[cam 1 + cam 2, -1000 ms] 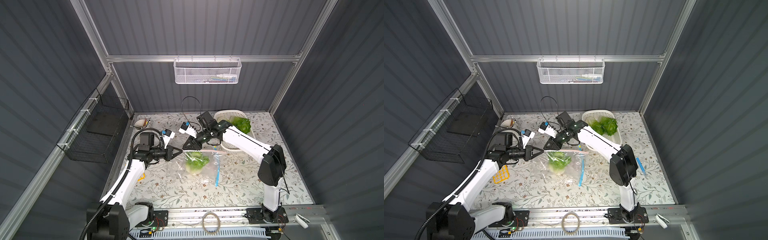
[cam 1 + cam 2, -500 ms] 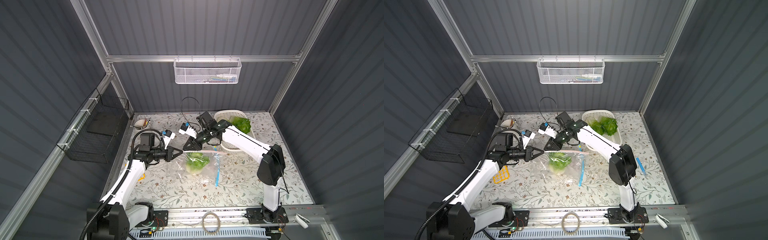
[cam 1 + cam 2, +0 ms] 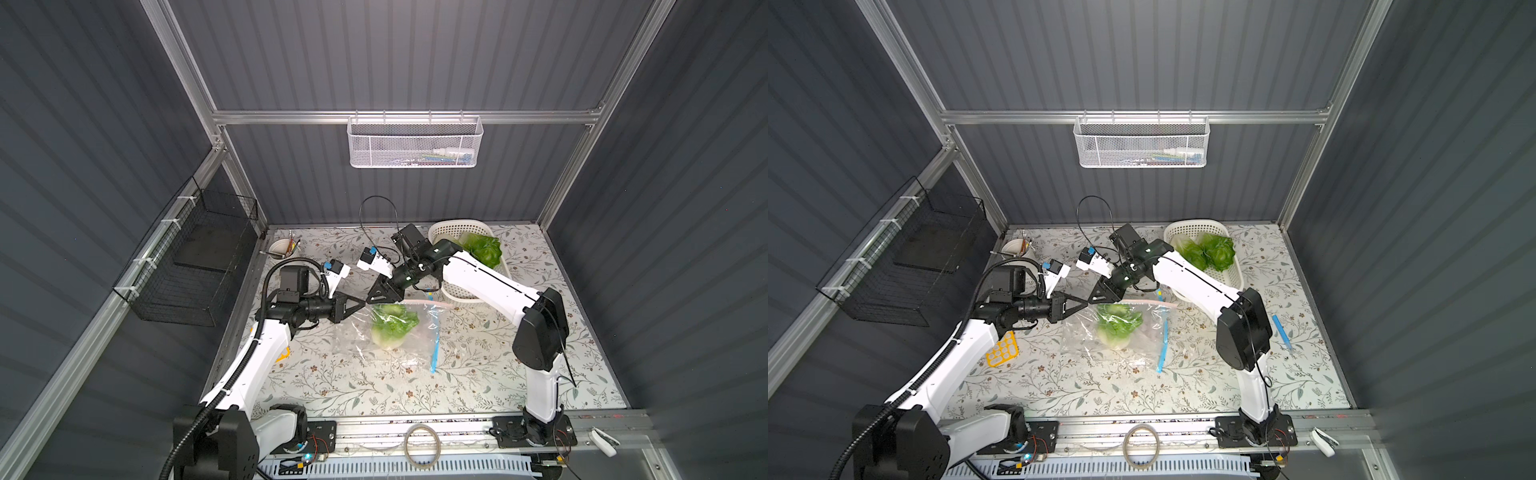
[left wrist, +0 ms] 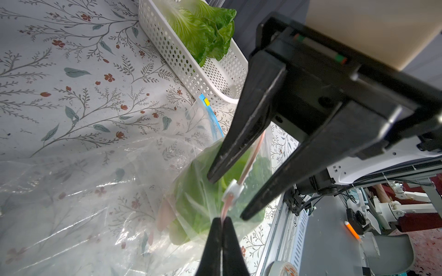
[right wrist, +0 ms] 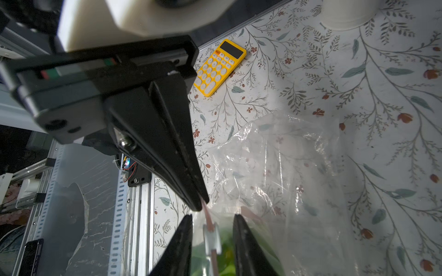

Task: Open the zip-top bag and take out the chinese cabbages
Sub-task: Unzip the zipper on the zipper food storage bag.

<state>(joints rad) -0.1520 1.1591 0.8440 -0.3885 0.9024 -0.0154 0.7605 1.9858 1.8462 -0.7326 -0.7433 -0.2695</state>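
Observation:
The clear zip-top bag [image 3: 409,345] [image 3: 1142,340] lies mid-table with one chinese cabbage [image 3: 392,326] [image 3: 1117,326] inside. My left gripper [image 4: 222,218] [image 3: 363,302] is shut on the end of the bag's pink zip strip [image 4: 248,165] and holds that corner up. My right gripper [image 5: 212,216] [image 3: 371,299] faces it tip to tip. Its jaws stand open on either side of the white slider [image 5: 211,236] [image 4: 232,192] without touching it. Two more chinese cabbages [image 3: 482,249] [image 3: 1206,251] lie in the white basket [image 3: 457,226] [image 3: 1196,226] at the back right.
A yellow calculator [image 5: 220,67] [image 3: 1003,349] lies by the left arm. A white cup [image 3: 280,248] stands at the back left and a blue pen [image 3: 1279,328] lies right of the right arm. A black wire basket [image 3: 195,266] hangs on the left wall. A tape roll [image 3: 422,442] sits on the front rail.
The right gripper's jaws have parted a little around the slider. Both arms have stayed almost where they were, and the left gripper keeps its hold.

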